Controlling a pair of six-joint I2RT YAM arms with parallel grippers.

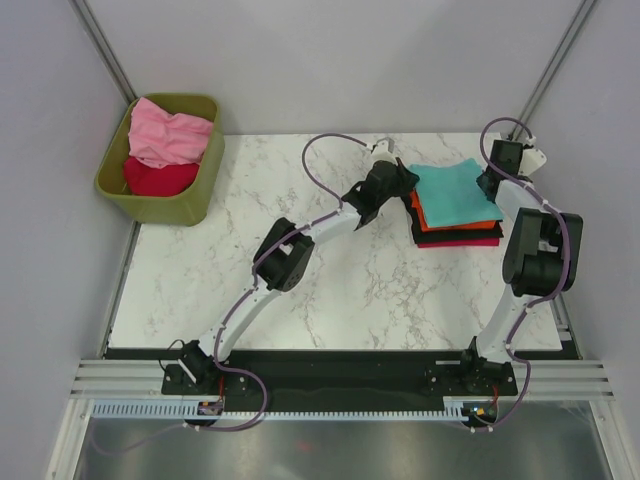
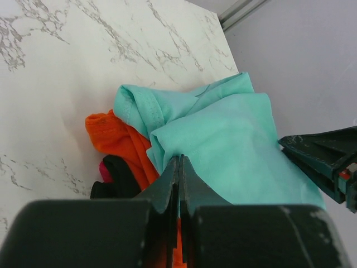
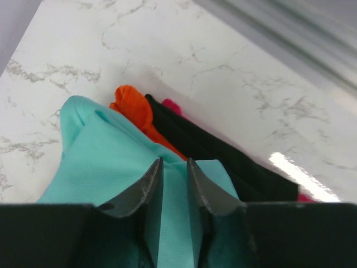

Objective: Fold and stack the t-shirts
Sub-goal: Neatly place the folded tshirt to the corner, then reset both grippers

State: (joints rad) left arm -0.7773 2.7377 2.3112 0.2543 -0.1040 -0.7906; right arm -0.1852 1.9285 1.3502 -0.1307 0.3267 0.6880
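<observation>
A stack of folded t-shirts lies at the table's right. The teal t-shirt (image 1: pixel 455 192) is on top, over the orange (image 1: pixel 417 212), the black (image 1: pixel 452 236) and a crimson one (image 1: pixel 470 243). My left gripper (image 1: pixel 400 180) is at the teal shirt's left edge. In the left wrist view the left gripper (image 2: pixel 179 159) is shut, its tips pinching a fold of teal cloth (image 2: pixel 223 139) above the orange (image 2: pixel 120 139) and black (image 2: pixel 120 180). My right gripper (image 1: pixel 490 183) is at the stack's right edge. In the right wrist view the right gripper (image 3: pixel 174 162) stands narrowly open over flat teal cloth (image 3: pixel 100 162).
An olive-green bin (image 1: pixel 200 198) stands at the back left with a pink shirt (image 1: pixel 170 132) and a crimson shirt (image 1: pixel 158 178) in it. Grey walls and a metal rail run close behind and to the right of the stack.
</observation>
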